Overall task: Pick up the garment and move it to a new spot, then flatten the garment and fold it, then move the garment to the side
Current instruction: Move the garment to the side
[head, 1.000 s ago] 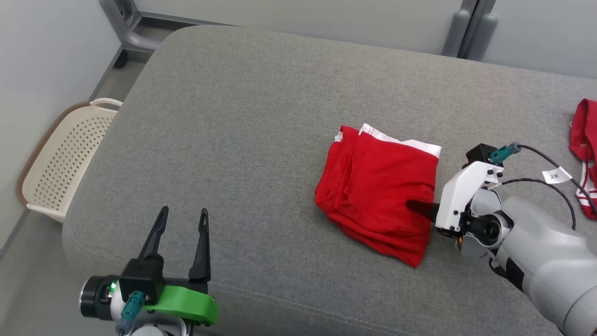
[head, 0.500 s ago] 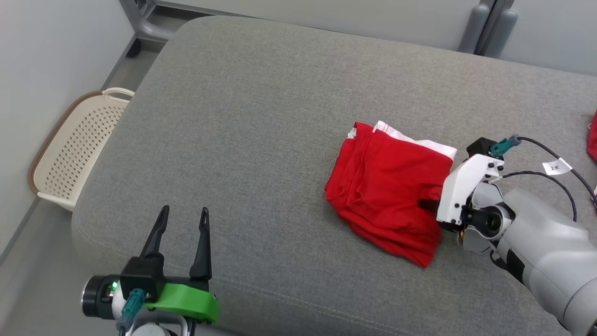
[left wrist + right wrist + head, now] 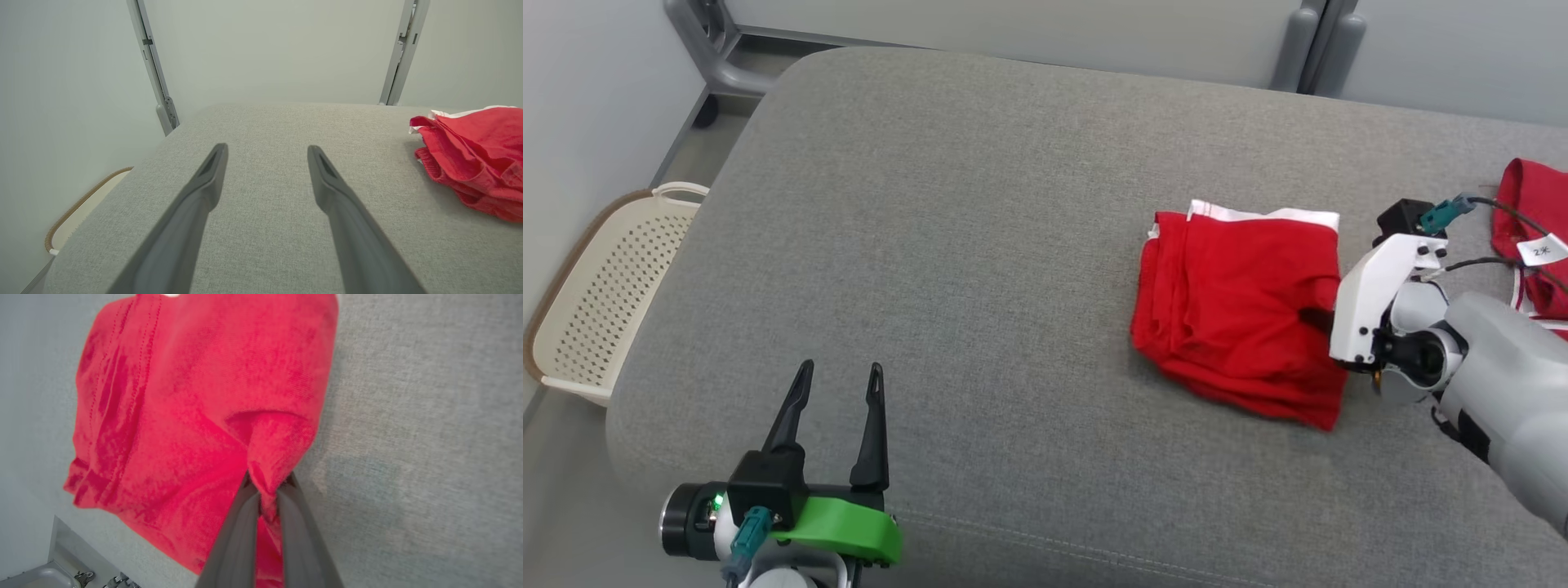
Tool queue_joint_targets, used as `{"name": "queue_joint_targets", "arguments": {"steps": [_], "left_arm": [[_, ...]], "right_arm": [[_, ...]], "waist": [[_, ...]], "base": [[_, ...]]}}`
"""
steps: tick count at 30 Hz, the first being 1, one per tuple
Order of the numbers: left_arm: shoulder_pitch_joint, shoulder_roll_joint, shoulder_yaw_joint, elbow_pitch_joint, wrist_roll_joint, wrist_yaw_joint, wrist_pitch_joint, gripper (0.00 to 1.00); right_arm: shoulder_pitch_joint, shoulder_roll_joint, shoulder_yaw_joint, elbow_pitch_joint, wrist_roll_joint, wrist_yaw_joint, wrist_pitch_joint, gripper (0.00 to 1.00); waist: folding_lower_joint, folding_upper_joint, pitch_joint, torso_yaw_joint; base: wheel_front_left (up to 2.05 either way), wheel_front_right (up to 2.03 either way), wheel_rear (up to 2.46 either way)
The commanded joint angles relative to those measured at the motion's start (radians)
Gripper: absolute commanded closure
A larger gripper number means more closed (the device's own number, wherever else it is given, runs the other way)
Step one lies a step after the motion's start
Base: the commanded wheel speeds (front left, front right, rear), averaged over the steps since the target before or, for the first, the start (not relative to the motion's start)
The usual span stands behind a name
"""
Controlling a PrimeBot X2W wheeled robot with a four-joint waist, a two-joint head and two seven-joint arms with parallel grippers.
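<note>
The folded red garment [image 3: 1233, 310] with a white band at its far edge lies on the grey cushion [image 3: 972, 204], right of centre. My right gripper [image 3: 1313, 317] is shut on the garment's right edge. In the right wrist view a pinched ridge of the garment [image 3: 196, 396] rises between the closed fingers of the right gripper [image 3: 267, 482]. My left gripper [image 3: 837, 376] stands open at the lower left, near the cushion's front edge, with nothing between its fingers. From the left wrist the left gripper [image 3: 265, 153] points over bare cushion, and the garment [image 3: 478, 155] lies far off to the right.
A second red cloth [image 3: 1535, 204] lies at the cushion's right edge, behind my right arm's cables. A cream perforated basket [image 3: 596, 302] sits on the floor to the left. Grey metal frame legs [image 3: 707, 49] stand behind the cushion, by a pale wall.
My right gripper has shut on the garment's right edge, bunching a fold there. The garment now lies squarer. The head view has shifted. My left gripper has stayed open and still.
</note>
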Motion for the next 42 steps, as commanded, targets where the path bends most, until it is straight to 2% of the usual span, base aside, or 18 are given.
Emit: {"name": "queue_joint_targets", "arguments": {"steps": [1, 9, 22, 42], "left_arm": [[0.007, 0.000, 0.003, -0.005, 0.007, 0.000, -0.003, 0.00], [-0.001, 0.000, 0.005, -0.005, 0.015, -0.008, -0.003, 0.00], [-0.050, 0.005, -0.008, -0.003, 0.040, -0.029, -0.003, 0.00], [-0.081, 0.023, 0.009, -0.025, 0.057, -0.030, -0.003, 0.00]], "right_arm": [[-0.020, -0.021, 0.012, 0.000, -0.016, -0.001, -0.002, 1.00], [-0.112, -0.125, 0.068, 0.000, -0.068, -0.001, 0.018, 1.00], [-0.270, -0.249, 0.166, 0.022, -0.139, -0.001, 0.062, 1.00], [-0.433, -0.364, 0.227, 0.050, -0.202, -0.001, 0.076, 1.00]], "waist": [[0.0000, 0.0000, 0.001, -0.016], [0.0000, 0.0000, 0.020, -0.063], [0.0000, 0.0000, 0.105, -0.108], [0.0000, 0.0000, 0.206, -0.125]], "base": [[0.00, 0.00, 0.00], [0.00, 0.00, 0.00], [0.00, 0.00, 0.00], [0.00, 0.00, 0.00]]}}
